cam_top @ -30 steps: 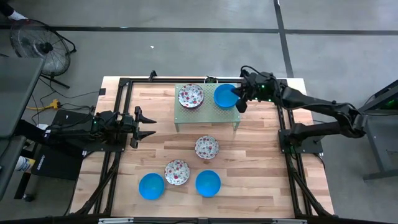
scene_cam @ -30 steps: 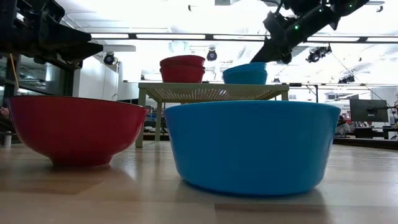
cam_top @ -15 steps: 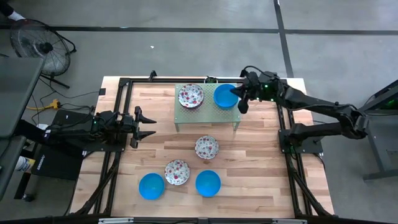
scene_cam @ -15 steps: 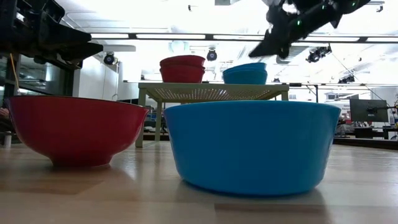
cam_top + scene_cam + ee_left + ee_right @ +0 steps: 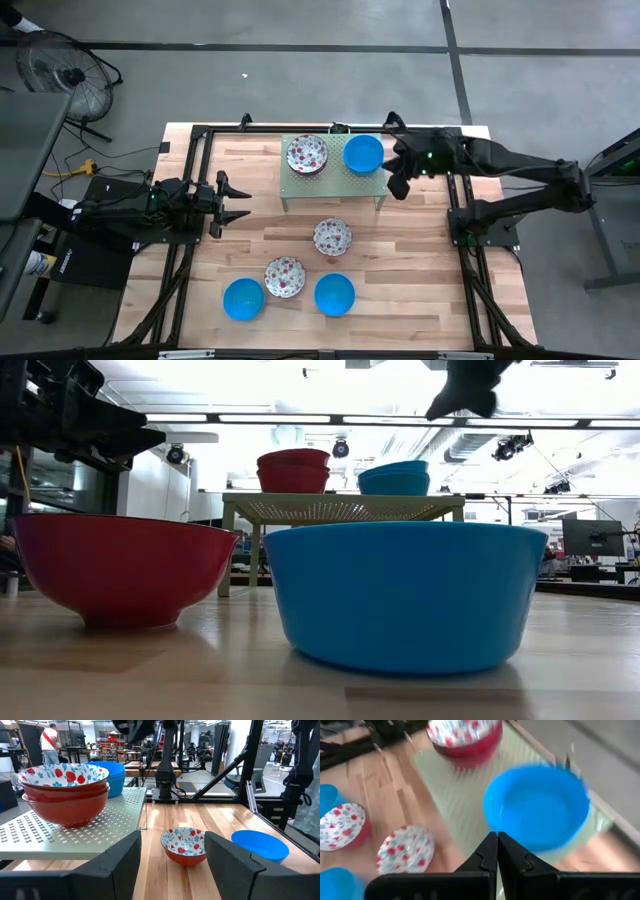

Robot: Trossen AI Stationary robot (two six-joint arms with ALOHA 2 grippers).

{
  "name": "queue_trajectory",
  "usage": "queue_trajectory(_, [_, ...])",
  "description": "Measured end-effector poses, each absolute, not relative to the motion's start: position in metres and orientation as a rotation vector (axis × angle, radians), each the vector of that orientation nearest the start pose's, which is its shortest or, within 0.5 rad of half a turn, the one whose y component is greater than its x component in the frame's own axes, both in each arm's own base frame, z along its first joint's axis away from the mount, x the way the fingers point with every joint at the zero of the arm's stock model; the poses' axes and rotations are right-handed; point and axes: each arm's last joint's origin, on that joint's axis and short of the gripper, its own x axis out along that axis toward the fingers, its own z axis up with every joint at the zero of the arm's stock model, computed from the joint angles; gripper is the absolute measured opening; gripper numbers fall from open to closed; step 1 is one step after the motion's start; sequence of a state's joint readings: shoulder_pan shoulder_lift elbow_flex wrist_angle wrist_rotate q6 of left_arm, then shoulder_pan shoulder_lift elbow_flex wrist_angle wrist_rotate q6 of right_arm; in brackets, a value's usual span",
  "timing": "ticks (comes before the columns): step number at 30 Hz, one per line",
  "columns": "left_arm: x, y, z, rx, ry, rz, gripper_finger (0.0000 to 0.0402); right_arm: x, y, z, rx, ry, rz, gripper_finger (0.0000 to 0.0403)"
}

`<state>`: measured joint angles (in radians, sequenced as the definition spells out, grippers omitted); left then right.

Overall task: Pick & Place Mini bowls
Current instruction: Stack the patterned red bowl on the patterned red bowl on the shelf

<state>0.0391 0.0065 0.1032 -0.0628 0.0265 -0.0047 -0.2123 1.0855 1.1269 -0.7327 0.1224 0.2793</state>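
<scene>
With its fingers closed on nothing, the right hand (image 5: 397,180) hangs just beside the blue bowl stack (image 5: 363,154) on the green stand (image 5: 333,184) near the worktop's far edge, and a careless swing could knock it off.

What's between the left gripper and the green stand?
Nothing: in the high view only bare wood lies between the left gripper, open, and the green stand.

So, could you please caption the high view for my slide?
Right gripper beside the green stand holding floral and blue bowls; left gripper waits.
</scene>
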Motion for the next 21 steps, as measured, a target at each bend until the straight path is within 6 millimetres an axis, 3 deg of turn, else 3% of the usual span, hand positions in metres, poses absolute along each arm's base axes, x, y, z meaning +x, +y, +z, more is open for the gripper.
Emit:
queue_trajectory(8, [0.091,0.003,0.192,-0.004,-0.034,0.013,0.0213,0.225,-0.016,0.324,0.608,0.759,-0.489,0.0])
queue_trajectory(21, [0.091,0.003,0.192,-0.003,-0.034,0.013,0.0213,0.273,0.042,0.265,0.983,0.982,-0.61,0.0])
